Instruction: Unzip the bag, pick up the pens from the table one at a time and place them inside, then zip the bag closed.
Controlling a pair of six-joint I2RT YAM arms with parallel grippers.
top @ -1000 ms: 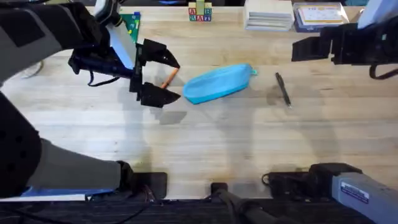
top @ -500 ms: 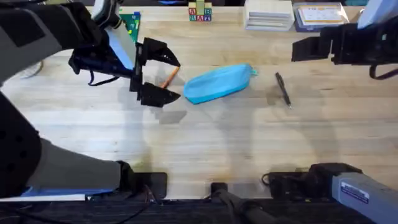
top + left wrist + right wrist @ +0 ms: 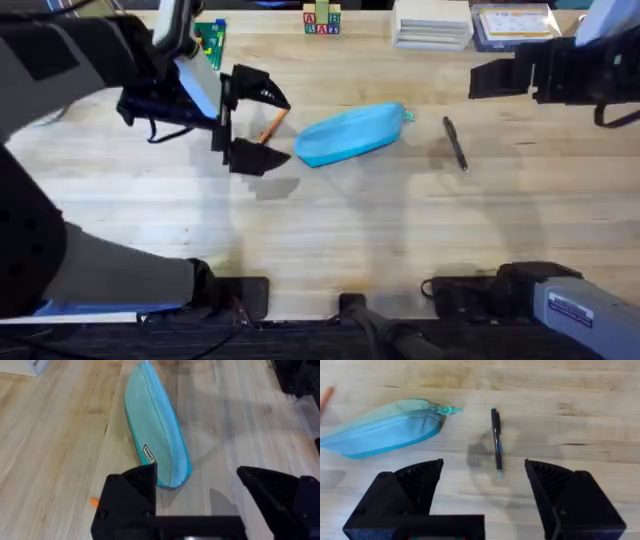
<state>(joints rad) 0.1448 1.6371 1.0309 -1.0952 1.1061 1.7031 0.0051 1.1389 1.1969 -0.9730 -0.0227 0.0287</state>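
The left gripper (image 3: 256,124) is hovering with its black fingers spread wide, just beside the bag's near end and holding nothing; the orange pen (image 3: 270,127) is lying between those fingers. The right gripper (image 3: 484,485) is also hanging open and empty, above the black pen (image 3: 496,442).

The bag (image 3: 349,133) is lying zipped on the table (image 3: 340,230), its teal pull (image 3: 445,409) pointing toward the black pen, which is resting near it. A small white label (image 3: 149,454) is showing on the bag's side; its writing is too small to read.
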